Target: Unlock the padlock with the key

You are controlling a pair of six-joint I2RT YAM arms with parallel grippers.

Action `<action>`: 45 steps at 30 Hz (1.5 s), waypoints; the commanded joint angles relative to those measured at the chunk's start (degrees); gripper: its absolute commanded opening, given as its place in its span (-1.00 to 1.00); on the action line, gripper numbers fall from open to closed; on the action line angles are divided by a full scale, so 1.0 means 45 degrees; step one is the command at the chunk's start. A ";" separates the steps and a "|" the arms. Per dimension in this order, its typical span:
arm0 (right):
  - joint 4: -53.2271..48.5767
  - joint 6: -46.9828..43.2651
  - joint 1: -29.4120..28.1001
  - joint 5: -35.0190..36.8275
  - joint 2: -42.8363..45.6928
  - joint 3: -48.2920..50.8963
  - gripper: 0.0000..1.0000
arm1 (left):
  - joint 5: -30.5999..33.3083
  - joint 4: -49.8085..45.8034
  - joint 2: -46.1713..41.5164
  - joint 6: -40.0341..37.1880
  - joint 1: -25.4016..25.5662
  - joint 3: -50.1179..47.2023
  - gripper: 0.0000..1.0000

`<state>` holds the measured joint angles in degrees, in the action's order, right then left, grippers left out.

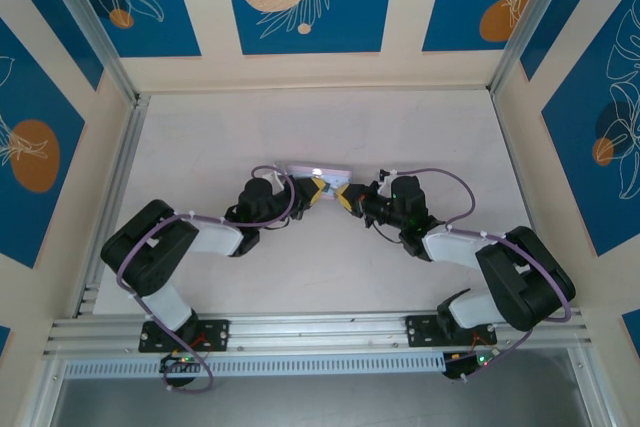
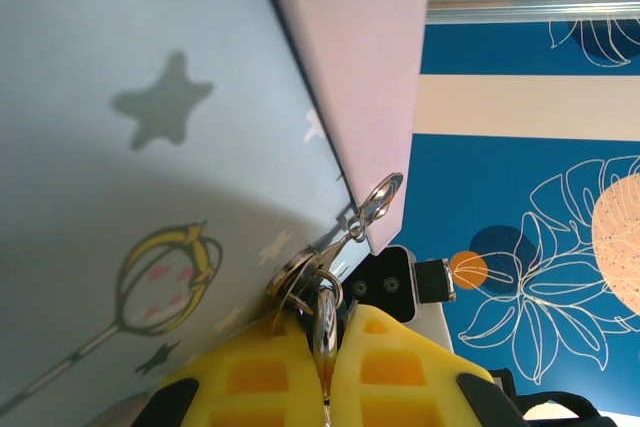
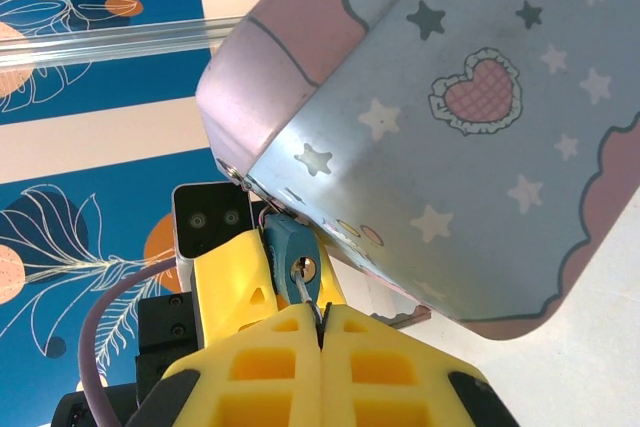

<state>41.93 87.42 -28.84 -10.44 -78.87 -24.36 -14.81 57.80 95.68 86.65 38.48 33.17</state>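
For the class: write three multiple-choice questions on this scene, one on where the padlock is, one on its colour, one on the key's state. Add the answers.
1. Where is the padlock?
A. Lying on the bare table
B. Against the tin's edge
C. On the near rail

2. What colour is its body?
A. Red
B. Green
C. Blue

3. What state is the key in?
A. Pinched by the right gripper, tip in the keyhole
B. Lying loose on the table
C. Hanging from the tin's lid

Answers:
1 B, the right wrist view shows it tucked against the tin's rim.
2 C, a blue body surrounds the silvery keyhole.
3 A, the yellow fingers close on it right at the lock.
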 commanded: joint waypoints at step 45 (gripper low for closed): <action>0.3139 -0.1777 0.0715 -0.2961 -0.2892 -0.1548 -1.00 | -0.0420 0.0426 -0.0340 -0.0231 0.0022 0.0310 -1.00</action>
<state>52.56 79.02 -25.63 -21.30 -91.09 -28.91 -12.67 57.65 95.68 86.65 37.41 33.30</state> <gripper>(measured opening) 0.050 0.052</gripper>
